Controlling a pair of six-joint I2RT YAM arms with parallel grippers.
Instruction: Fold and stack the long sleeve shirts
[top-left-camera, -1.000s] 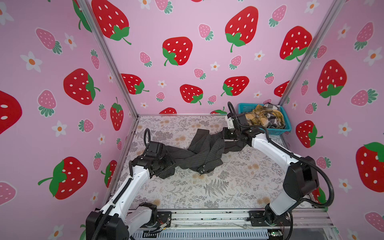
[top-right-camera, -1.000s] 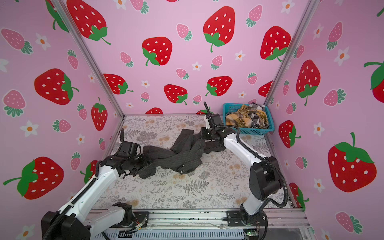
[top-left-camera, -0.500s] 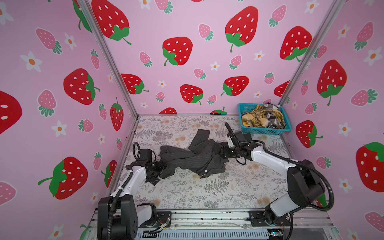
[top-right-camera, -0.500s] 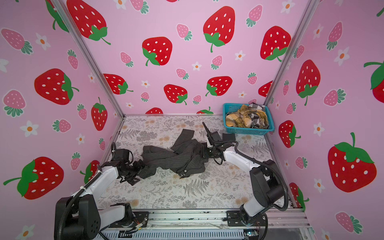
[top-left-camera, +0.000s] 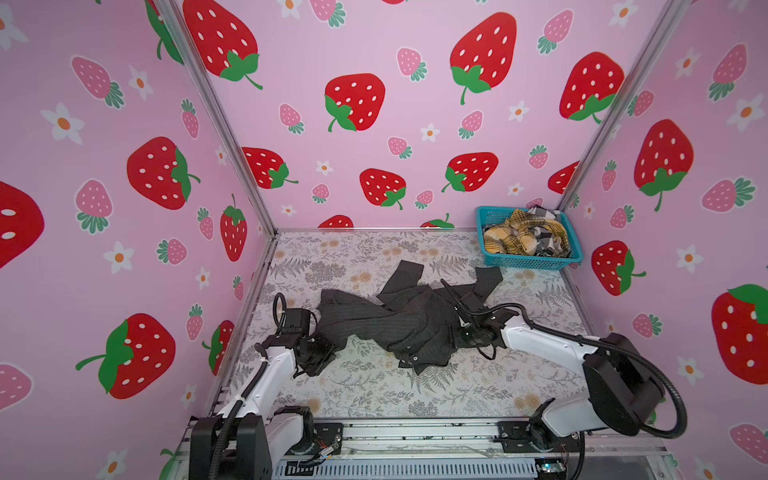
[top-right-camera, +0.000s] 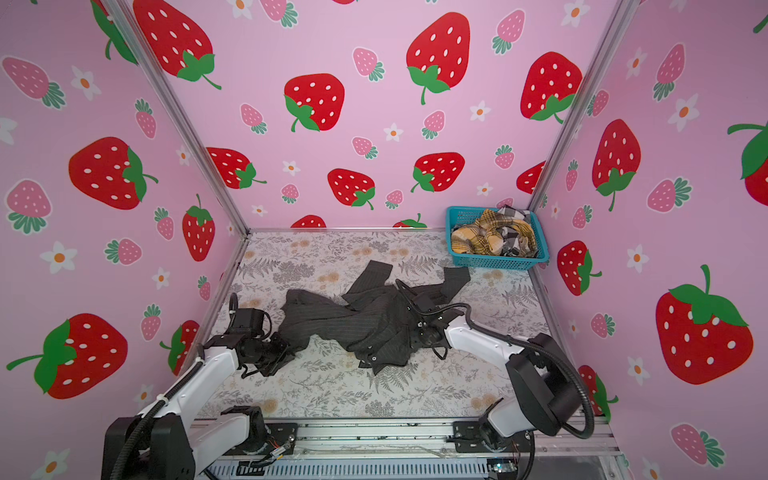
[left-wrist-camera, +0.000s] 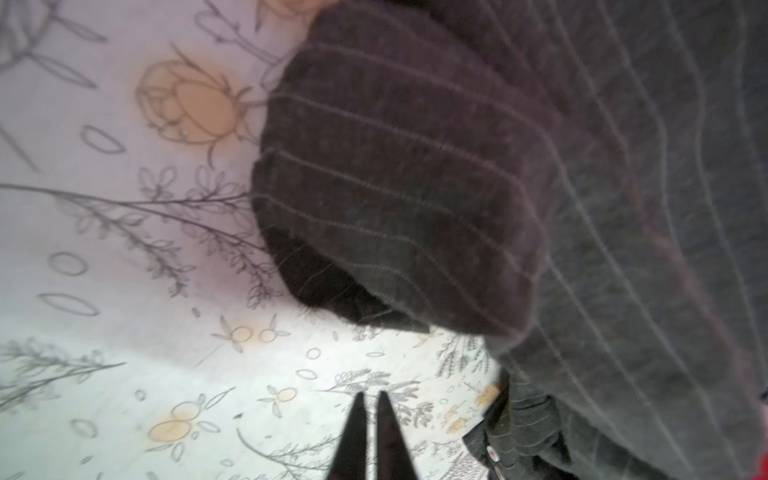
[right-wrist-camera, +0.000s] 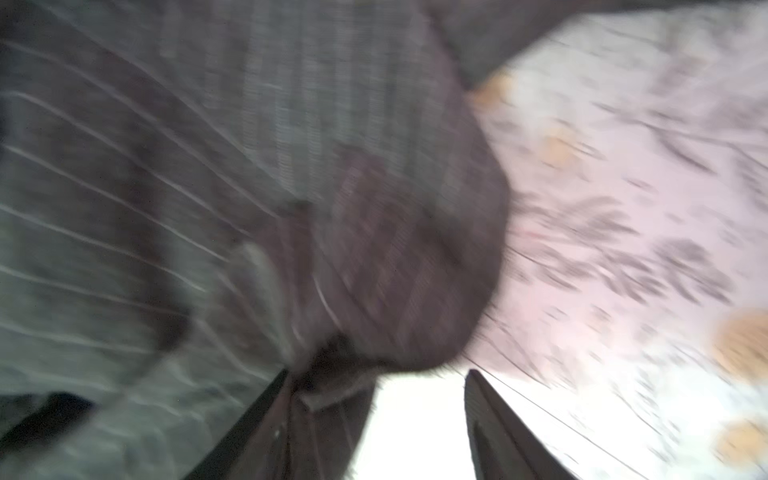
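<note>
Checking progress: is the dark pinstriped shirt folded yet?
Not folded: the pinstriped shirt lies crumpled on the table, sleeves splayed toward the back.

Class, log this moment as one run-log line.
pinstriped shirt: crumpled on table | left gripper: shut, empty | right gripper: open at shirt | basket: holds plaid shirt, checked shirt

Left arm (top-left-camera: 272, 372) and right arm (top-left-camera: 540, 343): white moulded link shells, rounded in section, joined by black joint housings. A black corrugated conduit (top-left-camera: 675, 409) runs beside the right arm's large black elbow housing (top-left-camera: 619, 382) at the lower right of the frame. A matching left conduit (top-left-camera: 227, 424) follows the left arm. A black box-shaped camera module (top-left-camera: 297, 320) is fitted at the left wrist. Both bases are black and sit on black plates fixed to a silver rail (top-left-camera: 415, 432) along the bottom edge. In the wrist views the jaws are black, smooth and tapered.
</note>
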